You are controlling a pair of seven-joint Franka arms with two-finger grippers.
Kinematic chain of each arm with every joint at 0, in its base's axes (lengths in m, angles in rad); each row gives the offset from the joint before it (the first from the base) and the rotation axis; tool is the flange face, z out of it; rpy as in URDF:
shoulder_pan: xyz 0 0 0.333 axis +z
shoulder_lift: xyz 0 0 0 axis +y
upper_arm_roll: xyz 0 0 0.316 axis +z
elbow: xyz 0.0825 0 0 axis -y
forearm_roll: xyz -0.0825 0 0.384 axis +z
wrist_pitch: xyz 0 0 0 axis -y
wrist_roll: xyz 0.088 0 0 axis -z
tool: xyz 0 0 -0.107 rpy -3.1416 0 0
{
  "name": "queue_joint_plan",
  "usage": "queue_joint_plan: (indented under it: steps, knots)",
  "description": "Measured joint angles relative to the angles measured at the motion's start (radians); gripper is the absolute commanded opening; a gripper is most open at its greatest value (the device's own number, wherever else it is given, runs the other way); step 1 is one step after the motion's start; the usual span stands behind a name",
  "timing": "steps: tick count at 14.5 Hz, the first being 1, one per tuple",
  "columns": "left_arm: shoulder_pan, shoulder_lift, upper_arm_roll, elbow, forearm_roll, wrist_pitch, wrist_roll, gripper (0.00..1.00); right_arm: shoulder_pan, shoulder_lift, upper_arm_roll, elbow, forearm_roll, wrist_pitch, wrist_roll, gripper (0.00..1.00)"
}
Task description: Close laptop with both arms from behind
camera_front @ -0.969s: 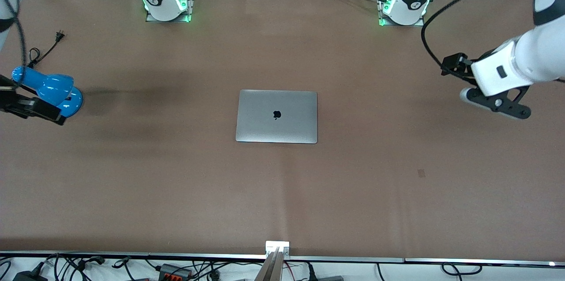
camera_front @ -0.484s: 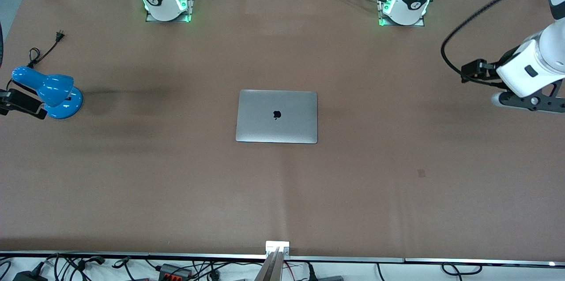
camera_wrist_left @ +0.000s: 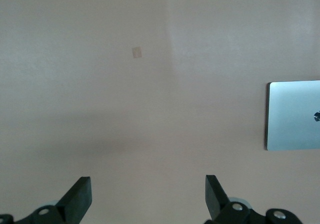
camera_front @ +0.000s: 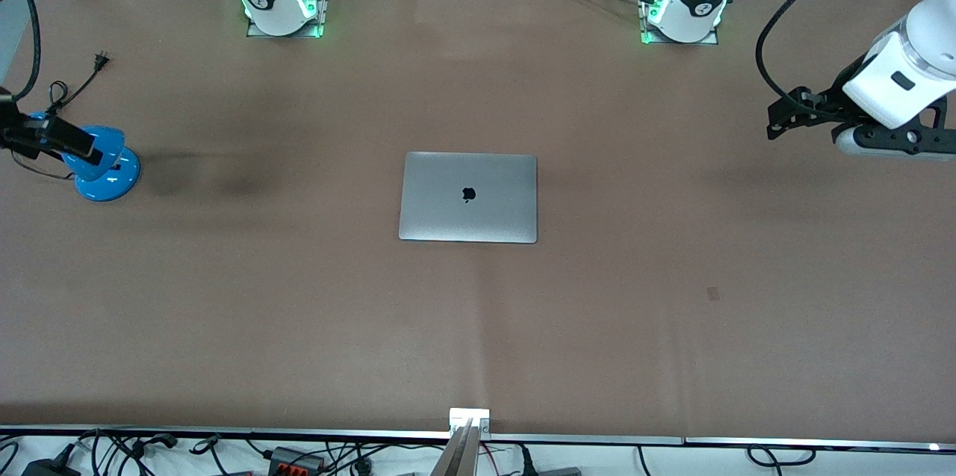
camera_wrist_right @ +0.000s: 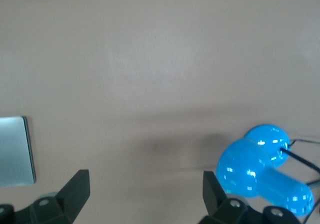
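Starting at the left gripper [camera_wrist_left: 148, 194]: its two black fingers stand wide apart with nothing between them, and it hangs over bare table near the left arm's end. On the front view's clock face, with the laptop as the hub, that is about two o'clock. The right gripper [camera_wrist_right: 146, 189] is spread just as wide and is also empty. It hangs over the glossy blue plastic desk lamp [camera_front: 112, 170] at roughly nine o'clock, at the right arm's end.

Between them, well apart from both, the slim silver-grey metal laptop [camera_front: 468, 197] lies at the middle of the brown matte table [camera_front: 299, 311]. Its lid is flat down with the black apple logo facing up, so to your eye the closing looks done already.

If you touch it again, I judge the shell to be stiff, smooth and slippery. It is probably light enough to skate on that surface under a sideways push. The screen under the lid is the fragile part. You would do best to press with both grippers on the lid's edge at six o'clock, the edge away from the arms' bases, one near each corner, and push gently straight down.

The rounded lamp looks easy to knock over, so mind it when you move the right arm.
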Motion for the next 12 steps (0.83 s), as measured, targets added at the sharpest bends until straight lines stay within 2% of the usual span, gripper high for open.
queue_joint_plan:
  steps: [5, 12]
  knots:
    - [-0.002, -0.005, -0.002, -0.001, -0.002, -0.016, -0.001, 1.0, 0.0, -0.099, 0.001, -0.089, -0.001, -0.034, -0.001, 1.0]
    - [-0.002, -0.007, -0.003, 0.001, -0.002, -0.023, -0.001, 1.0, 0.001, -0.097, 0.011, -0.091, -0.002, -0.01, -0.003, 1.0]
